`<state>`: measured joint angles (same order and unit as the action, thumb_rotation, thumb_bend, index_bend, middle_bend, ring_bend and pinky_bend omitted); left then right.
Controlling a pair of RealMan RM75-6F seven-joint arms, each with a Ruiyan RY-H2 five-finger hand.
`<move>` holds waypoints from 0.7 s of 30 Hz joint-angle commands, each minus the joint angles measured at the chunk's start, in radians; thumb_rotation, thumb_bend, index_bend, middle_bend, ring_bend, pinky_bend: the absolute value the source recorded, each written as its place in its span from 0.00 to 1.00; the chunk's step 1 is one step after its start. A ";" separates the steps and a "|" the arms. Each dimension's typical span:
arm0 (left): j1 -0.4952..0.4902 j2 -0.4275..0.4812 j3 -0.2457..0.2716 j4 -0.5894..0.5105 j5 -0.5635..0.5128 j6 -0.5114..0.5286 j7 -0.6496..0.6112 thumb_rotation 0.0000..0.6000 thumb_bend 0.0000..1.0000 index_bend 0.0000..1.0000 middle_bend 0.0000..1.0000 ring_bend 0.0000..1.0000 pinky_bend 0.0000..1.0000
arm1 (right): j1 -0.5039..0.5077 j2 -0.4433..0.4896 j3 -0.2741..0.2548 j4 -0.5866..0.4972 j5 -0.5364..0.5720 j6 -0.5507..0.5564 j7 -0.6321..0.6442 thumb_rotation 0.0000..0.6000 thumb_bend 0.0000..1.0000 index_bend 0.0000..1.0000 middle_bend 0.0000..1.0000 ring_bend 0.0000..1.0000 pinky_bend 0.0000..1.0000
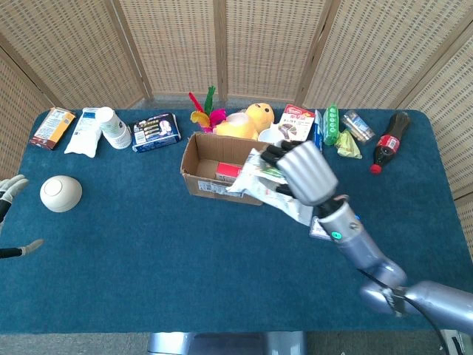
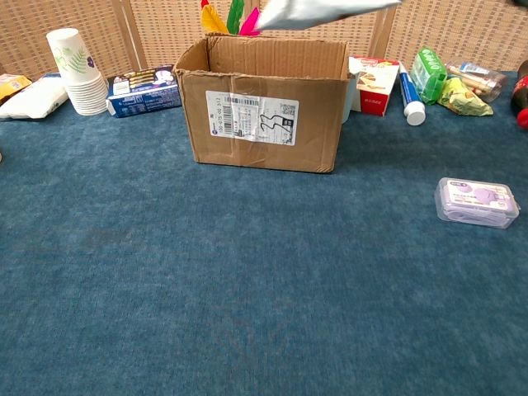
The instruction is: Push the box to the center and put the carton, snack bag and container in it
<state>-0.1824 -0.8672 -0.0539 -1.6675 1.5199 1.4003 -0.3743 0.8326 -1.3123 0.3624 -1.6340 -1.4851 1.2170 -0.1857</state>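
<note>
The open cardboard box [image 1: 222, 185] [image 2: 262, 107] stands at mid-table, and a red carton [image 1: 228, 171] lies inside it. My right hand [image 1: 304, 171] grips the white snack bag [image 1: 259, 179] in the air, over the box's right side. In the chest view only the bag's lower edge [image 2: 322, 10] shows above the box, and the hand is out of frame. The clear purple container [image 2: 477, 202] lies on the cloth to the right of the box. My left hand [image 1: 12, 189] sits at the table's far left edge, fingers apart and holding nothing.
A white dome-shaped bowl [image 1: 60, 194] lies near the left hand. Along the back edge stand paper cups [image 1: 114, 127], a blue packet [image 1: 157, 132], a yellow plush [image 1: 251, 122], a red-white box [image 1: 295, 127], a toothpaste tube [image 2: 408, 95] and a cola bottle [image 1: 389, 140].
</note>
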 commanded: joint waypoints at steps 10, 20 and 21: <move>-0.019 -0.006 -0.008 0.020 -0.031 -0.046 -0.010 1.00 0.16 0.00 0.00 0.00 0.07 | 0.199 -0.278 0.074 0.303 0.155 -0.113 -0.171 1.00 0.52 0.56 0.61 0.57 0.78; -0.034 -0.012 -0.018 0.042 -0.067 -0.087 -0.030 1.00 0.16 0.00 0.00 0.00 0.07 | 0.231 -0.328 0.060 0.450 0.283 -0.234 -0.157 1.00 0.36 0.19 0.37 0.36 0.66; -0.034 -0.012 -0.019 0.043 -0.067 -0.087 -0.029 1.00 0.16 0.00 0.00 0.00 0.07 | 0.231 -0.320 0.058 0.442 0.293 -0.245 -0.168 1.00 0.24 0.08 0.23 0.24 0.57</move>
<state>-0.2164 -0.8795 -0.0723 -1.6249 1.4528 1.3129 -0.4036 1.0621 -1.6460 0.4352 -1.1769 -1.2283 1.0190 -0.3233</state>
